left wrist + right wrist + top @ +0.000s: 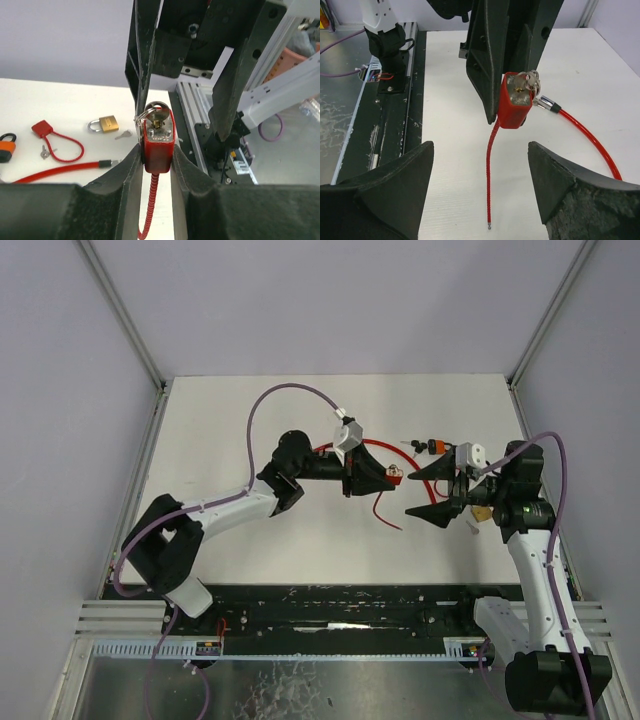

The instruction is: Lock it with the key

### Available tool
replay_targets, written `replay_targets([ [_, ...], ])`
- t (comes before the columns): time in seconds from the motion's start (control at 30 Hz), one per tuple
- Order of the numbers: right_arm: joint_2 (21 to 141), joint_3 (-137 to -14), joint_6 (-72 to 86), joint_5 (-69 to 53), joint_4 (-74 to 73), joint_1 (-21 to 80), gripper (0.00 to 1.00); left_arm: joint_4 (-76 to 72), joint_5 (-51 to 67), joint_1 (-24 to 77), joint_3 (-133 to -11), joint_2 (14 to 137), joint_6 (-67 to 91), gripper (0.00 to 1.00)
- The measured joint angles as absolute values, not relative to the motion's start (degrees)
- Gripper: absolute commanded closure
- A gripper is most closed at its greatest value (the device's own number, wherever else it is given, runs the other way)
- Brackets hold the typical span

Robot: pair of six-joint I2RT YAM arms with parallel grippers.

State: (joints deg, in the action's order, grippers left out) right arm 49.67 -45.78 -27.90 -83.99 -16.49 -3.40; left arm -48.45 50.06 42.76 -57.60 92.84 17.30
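Note:
A red cable lock [159,145] is held above the white table, with my left gripper [156,152] shut on the sides of its body. A key [157,116] on a ring sits in the keyhole on the lock's end face. The lock's ribbed red cable [489,175] hangs down with its free tip near the table. In the top view the left gripper [385,477] holds the lock [392,477] near the table's middle. My right gripper [410,495] faces it from the right, a short way off. Seen from the right wrist, the gripper [480,150] is open, with lock [514,106] and key [527,82] ahead of its fingers.
On the table beyond the lock lie a brass padlock [106,123] with a small key, a small red cable lock [42,128], an orange and black padlock [7,147] and a thick red cable [60,170]. A black rail [330,605] runs along the near edge.

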Motion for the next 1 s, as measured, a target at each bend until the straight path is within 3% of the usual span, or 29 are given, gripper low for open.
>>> replay_targets([
  [0.27,49.8,-45.8,-38.9,-86.2,-23.5,-3.4,0.11,-38.8,53.2,42.7,-57.6,91.7,9.5,1.00],
  [0.47,50.0,-45.8,-49.9,-86.2,-31.1,-3.5,0.00,-29.5,56.8,42.8,-60.3,91.8,4.3,1.00],
  [1.0,50.9,-46.1,-76.5,-84.6,-48.9,-3.5,0.00,-11.3,63.7,42.6,-67.7,96.3,-6.4,1.00],
])
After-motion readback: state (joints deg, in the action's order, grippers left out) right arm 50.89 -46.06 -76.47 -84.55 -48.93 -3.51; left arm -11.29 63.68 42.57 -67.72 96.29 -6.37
